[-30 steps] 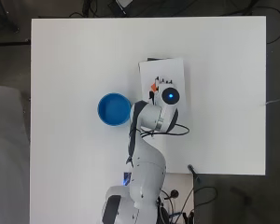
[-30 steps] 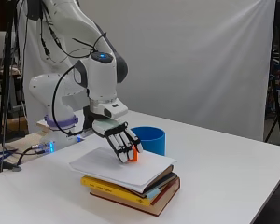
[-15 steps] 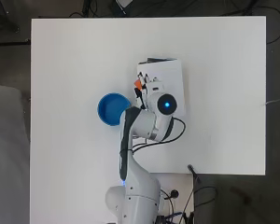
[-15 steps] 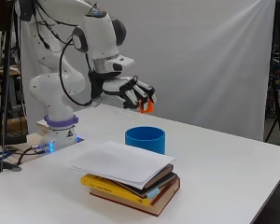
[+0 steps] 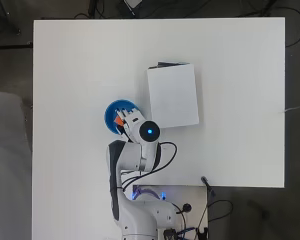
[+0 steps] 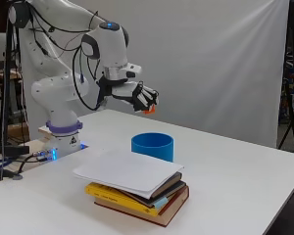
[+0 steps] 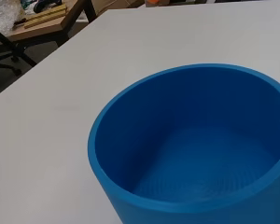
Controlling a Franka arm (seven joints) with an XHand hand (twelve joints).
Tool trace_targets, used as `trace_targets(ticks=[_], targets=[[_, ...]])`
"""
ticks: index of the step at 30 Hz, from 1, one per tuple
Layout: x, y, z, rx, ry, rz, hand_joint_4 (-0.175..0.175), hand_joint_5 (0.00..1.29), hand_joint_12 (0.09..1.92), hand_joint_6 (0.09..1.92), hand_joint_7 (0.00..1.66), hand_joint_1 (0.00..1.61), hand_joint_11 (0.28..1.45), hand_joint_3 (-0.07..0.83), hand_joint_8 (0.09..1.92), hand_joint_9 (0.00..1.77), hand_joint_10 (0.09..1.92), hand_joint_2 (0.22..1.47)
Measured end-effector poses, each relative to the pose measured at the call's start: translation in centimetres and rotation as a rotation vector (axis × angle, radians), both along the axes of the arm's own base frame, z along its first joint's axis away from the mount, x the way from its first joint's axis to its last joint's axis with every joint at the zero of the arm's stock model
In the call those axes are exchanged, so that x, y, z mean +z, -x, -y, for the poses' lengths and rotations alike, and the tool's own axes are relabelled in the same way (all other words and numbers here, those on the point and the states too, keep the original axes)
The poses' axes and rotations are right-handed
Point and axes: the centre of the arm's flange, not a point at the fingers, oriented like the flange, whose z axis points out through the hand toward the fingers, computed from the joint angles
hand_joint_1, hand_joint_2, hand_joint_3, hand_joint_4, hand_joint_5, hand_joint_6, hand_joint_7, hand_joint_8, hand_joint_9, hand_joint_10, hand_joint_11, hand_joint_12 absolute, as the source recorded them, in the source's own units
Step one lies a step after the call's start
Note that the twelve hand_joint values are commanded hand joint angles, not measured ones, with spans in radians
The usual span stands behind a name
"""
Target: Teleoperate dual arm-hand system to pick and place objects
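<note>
On the tabletop (image 5: 65, 75), the book stack (image 6: 137, 193) lies just beside the blue bowl (image 6: 152, 146), above which the robot hand (image 6: 142, 98) is held, fingers curled around a small orange object (image 6: 148, 111), apparently positioned for release into the bowl.

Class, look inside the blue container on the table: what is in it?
The blue container shows only its bare blue floor, nothing in it. The hand holds a small orange object above it. The near inner wall is hidden by the rim.
</note>
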Motion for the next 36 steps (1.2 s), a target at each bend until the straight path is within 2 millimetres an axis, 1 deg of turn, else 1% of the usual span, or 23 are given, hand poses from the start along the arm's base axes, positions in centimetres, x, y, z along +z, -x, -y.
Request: trace_targets(ticks=[1,2,3,6,9,11,12,13,14,15,16,17,18,21,25,26,27,28,29,30,31,34,36], targets=[[-0.6,-0.3,-0.1,-0.008,0.002,-0.01,0.115,0.62,1.92,1.49,0.74,0.9,0.91,0.001,1.91,1.12,1.92,1.3],[-1.1,-0.8,-0.1,-0.022,0.005,-0.021,0.146,0.63,1.92,1.5,0.77,0.87,0.93,0.001,1.92,1.15,1.92,1.3],[-1.7,-1.5,-0.2,-0.04,0.008,-0.034,0.162,0.63,1.92,1.51,0.81,0.86,0.96,0.0,1.92,1.21,1.92,1.3],[-3.7,-3.8,-0.3,-0.094,0.022,-0.077,0.175,0.64,1.92,1.51,0.95,0.85,1.06,0.0,1.92,1.36,1.92,1.3],[-6.0,-6.2,-0.7,-0.138,0.028,-0.138,0.17,0.64,1.92,1.51,1.01,0.85,1.09,0.0,1.92,1.41,1.92,1.3],[-7.4,-7.2,-1.3,-0.156,0.035,-0.162,0.155,0.62,1.92,1.53,1.0,0.85,1.08,0.003,1.92,1.39,1.92,1.31],[-7.6,-7.7,-1.6,-0.156,0.038,-0.161,0.152,0.61,1.92,1.55,0.93,0.84,1.02,0.005,1.92,1.31,1.92,1.32],[-7.6,-8.0,-1.9,-0.154,0.04,-0.154,0.033,0.55,1.9,1.54,0.8,0.93,0.9,0.006,1.92,1.16,1.92,1.34],[-7.5,-8.3,-2.0,-0.15,0.039,-0.147,-0.061,0.51,1.88,1.53,0.71,1.0,0.8,0.006,1.92,1.06,1.92,1.37],[-7.5,-8.3,-2.1,-0.143,0.039,-0.142,-0.117,0.48,1.86,1.53,0.66,1.05,0.74,0.006,1.92,0.99,1.92,1.38],[-7.7,-8.1,-2.1,-0.133,0.039,-0.141,-0.148,0.46,1.85,1.54,0.63,1.07,0.7,0.005,1.92,0.95,1.92,1.39],[-8.0,-7.8,-2.0,-0.121,0.04,-0.142,-0.163,0.44,1.82,1.56,0.61,1.08,0.66,0.005,1.92,0.91,1.92,1.4],[-8.4,-7.4,-1.9,-0.109,0.041,-0.145,-0.161,0.43,1.77,1.58,0.6,1.07,0.62,0.005,1.92,0.86,1.92,1.41],[-8.9,-6.6,-1.3,-0.097,0.043,-0.144,-0.112,0.41,1.57,1.65,0.56,1.03,0.54,0.003,1.92,0.71,1.92,1.43],[-9.2,-5.6,-0.8,-0.089,0.053,-0.137,-0.08,0.41,1.44,1.67,0.54,1.01,0.51,0.001,1.92,0.65,1.92,1.44],[-9.3,-5.4,-0.7,-0.087,0.058,-0.132,-0.054,0.37,1.08,1.24,0.49,0.79,0.5,-0.013,1.47,0.59,1.5,1.36],[-9.4,-5.2,-0.6,-0.088,0.062,-0.123,-0.054,0.26,0.67,0.76,0.35,0.58,0.46,-0.023,0.92,0.44,0.97,1.23],[-9.6,-5.0,-0.6,-0.09,0.067,-0.118,-0.057,0.2,0.37,0.42,0.26,0.42,0.44,-0.018,0.51,0.36,0.56,1.15],[-9.7,-4.8,-0.6,-0.098,0.073,-0.119,-0.056,0.2,0.19,0.22,0.24,0.32,0.43,-0.01,0.27,0.34,0.31,1.11],[-9.8,-4.8,-0.7,-0.121,0.076,-0.132,-0.052,0.21,0.1,0.11,0.25,0.27,0.43,-0.005,0.14,0.36,0.17,1.1],[-9.8,-4.8,-0.8,-0.148,0.079,-0.149,-0.047,0.23,0.09,0.09,0.26,0.25,0.44,-0.002,0.09,0.37,0.09,1.09],[-9.2,-4.7,-1.1,-0.228,0.094,-0.197,-0.025,0.25,0.09,0.09,0.28,0.2,0.43,-0.004,0.09,0.39,0.09,1.07],[-8.9,-4.7,-1.3,-0.241,0.113,-0.192,-0.011,0.24,0.09,0.09,0.3,0.1,0.43,-0.015,0.09,0.4,0.09,1.04]])
